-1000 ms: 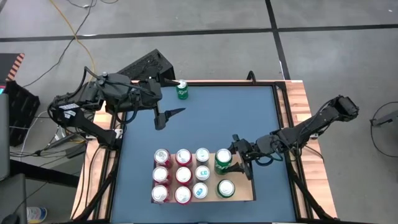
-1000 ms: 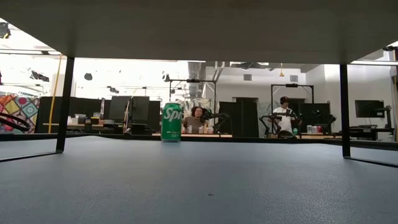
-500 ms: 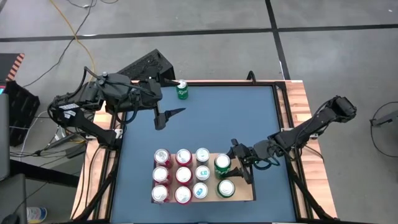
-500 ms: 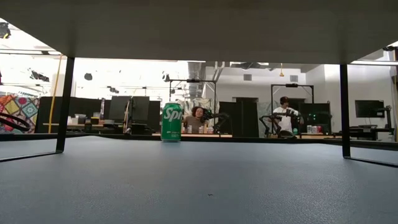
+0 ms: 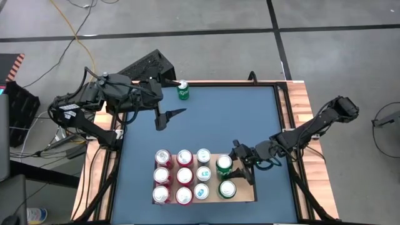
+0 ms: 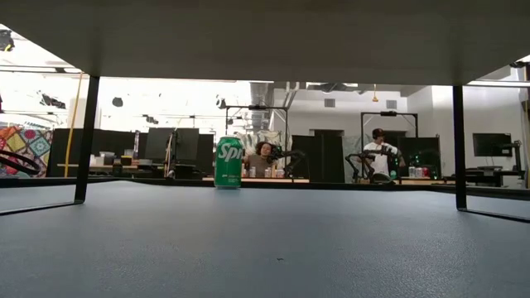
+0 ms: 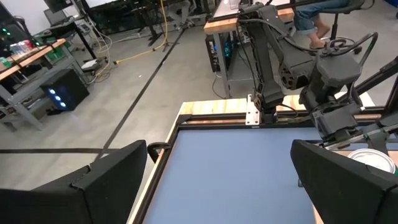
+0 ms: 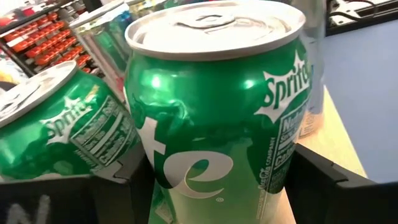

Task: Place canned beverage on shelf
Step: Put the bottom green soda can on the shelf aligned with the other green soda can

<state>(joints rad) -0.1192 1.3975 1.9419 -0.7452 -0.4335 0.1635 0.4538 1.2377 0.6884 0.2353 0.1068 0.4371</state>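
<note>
Gripping: the right gripper (image 5: pixel 239 167) is holding its dark fingers around a glossy green Sprite can (image 5: pixel 224 165), pinching its curved sides.
Can texture: the shiny aluminium cylinder (image 8: pixel 217 118) is showing a silver lid and a slight dent.
Shelf: the flat pale wooden board (image 5: pixel 249 194) is standing above the blue mat (image 5: pixel 225 119) on black legs, carrying rows of red, blue and green cans; the held can is standing over its right column.
Left gripper (image 5: pixel 169 117): hovering spread open near the table's far edge.
Lone green can (image 5: pixel 183 90): standing upright at the far edge.

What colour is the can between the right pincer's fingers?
Green Sprite can, clearest in the right wrist view.
</note>
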